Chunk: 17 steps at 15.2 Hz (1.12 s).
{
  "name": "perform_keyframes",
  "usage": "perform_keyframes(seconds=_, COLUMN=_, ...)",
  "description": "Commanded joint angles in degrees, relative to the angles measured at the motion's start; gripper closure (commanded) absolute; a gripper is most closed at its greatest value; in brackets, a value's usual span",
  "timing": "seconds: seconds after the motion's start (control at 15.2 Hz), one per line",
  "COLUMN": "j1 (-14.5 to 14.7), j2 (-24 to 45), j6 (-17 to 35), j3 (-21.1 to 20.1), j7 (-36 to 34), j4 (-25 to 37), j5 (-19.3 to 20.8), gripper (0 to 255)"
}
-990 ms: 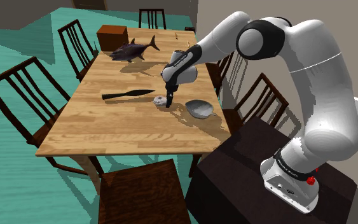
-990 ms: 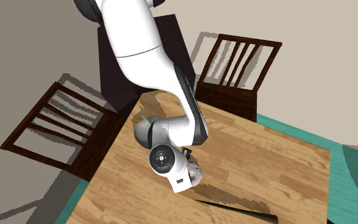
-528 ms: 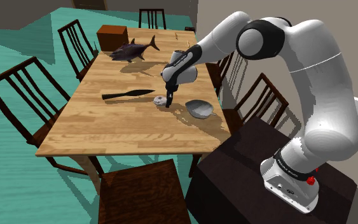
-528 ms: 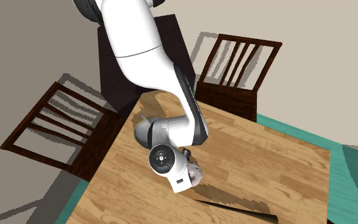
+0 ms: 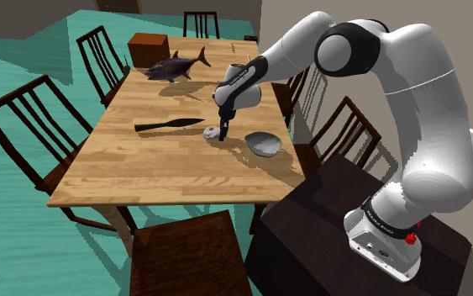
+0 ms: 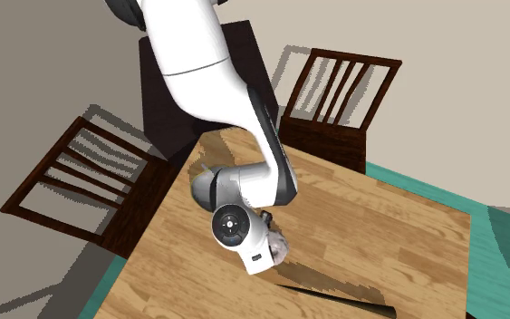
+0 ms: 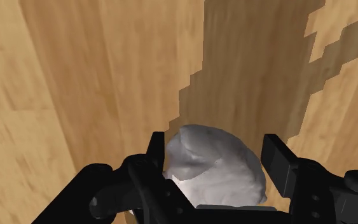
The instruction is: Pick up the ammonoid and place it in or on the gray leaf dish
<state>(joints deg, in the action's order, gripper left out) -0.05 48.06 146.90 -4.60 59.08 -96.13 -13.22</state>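
Claw point(image 7: 215, 146) at the tabletop: my two black fingers stand wide apart on opposite sides of the ammonoid point(image 7: 212, 170), a pale grey, rounded lump that lies in the gap between them (I do not have hold of it yet, as far as the wrist view shows). It sits low against the wooden table point(image 5: 142, 172).

By count, the table carries one ammonoid, one gray leaf dish point(image 5: 263, 144), one dark blade-shaped object point(image 5: 169, 125), one dark fish point(image 5: 176, 65) and one brown box point(image 5: 149, 49). Six dark wooden chairs point(image 5: 24, 118) ring the table.

From the claw, the dish lies just beside it on the side toward my stand point(image 5: 327, 235), apart from the ammonoid. The blade lies near on the opposite side. The fish and the box are well beyond the claw, toward the far end.

My white arm point(image 5: 428, 109) rises from the stand, bends at a high elbow, then slopes down, and the hand points almost straight down at the wood.
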Motion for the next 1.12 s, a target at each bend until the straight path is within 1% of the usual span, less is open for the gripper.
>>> perform_keyframes(seconds=0.0, j1=-0.03, j2=-1.2, j6=-0.81, j3=0.08, j7=-0.15, j4=-0.37, j5=0.07, gripper=255)
perform_keyframes(seconds=1.06, j1=0.14, j2=-10.81, j6=-7.84, j3=0.62, j7=-1.9, j4=-2.86, j5=0.7, gripper=255)
